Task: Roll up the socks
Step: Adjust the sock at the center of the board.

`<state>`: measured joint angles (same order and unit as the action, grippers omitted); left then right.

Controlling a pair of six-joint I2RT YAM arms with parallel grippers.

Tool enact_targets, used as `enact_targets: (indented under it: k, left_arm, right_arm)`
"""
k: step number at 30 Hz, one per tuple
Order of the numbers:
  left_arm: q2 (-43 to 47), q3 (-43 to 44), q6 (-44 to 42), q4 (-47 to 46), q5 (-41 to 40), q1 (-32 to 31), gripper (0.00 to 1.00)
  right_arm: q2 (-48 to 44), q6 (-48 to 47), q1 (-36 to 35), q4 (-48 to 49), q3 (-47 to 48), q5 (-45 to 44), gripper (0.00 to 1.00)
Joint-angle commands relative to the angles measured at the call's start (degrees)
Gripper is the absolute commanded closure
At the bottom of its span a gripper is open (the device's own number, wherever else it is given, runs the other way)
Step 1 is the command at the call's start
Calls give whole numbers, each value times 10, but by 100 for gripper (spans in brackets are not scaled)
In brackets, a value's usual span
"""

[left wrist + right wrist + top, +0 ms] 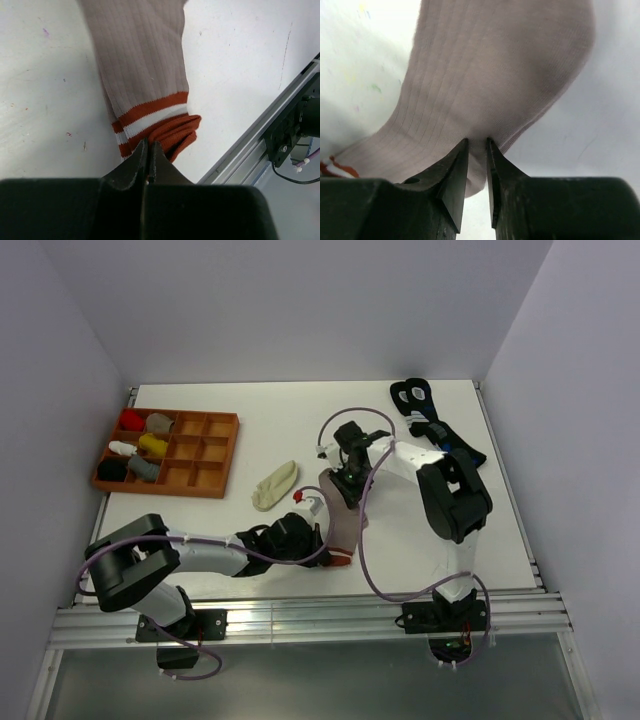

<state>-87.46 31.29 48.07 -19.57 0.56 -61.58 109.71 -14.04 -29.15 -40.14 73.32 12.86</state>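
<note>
The taupe sock with a red-and-white striped cuff lies stretched between both grippers at the table's near middle. My left gripper is shut on the red cuff edge; in the left wrist view the jaws pinch the fabric at their tips. My right gripper is closing on the sock's toe end; in the right wrist view a fold of the taupe sock sits between the jaws. The pale cream sock lies flat to the left, untouched.
A brown compartment tray with small sock bundles sits at the far left. Black socks with blue-and-white marks lie at the far right. The table's metal front rail is close beside the cuff.
</note>
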Motion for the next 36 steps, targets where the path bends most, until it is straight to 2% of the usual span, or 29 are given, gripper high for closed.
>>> enact_targets:
  k: [1, 10, 16, 25, 31, 36]
  left_arm:
    - [19, 25, 10, 16, -24, -7, 100]
    - [4, 73, -1, 72, -29, -7, 100]
    - [-66, 113, 7, 100, -1, -4, 100]
    - [-133, 125, 65, 89, 64, 13, 100]
    - [-125, 117, 94, 97, 88, 24, 100]
    - [-112, 102, 108, 105, 103, 37, 100]
  right_arm:
    - [50, 5, -17, 6, 54, -30, 72]
    - [93, 7, -53, -6, 121, -35, 74]
    - [79, 9, -53, 3, 111, -32, 75]
    - [36, 54, -48, 24, 103, -50, 73]
    - [-13, 92, -26, 45, 87, -85, 68]
    - [-64, 97, 8, 63, 61, -79, 67]
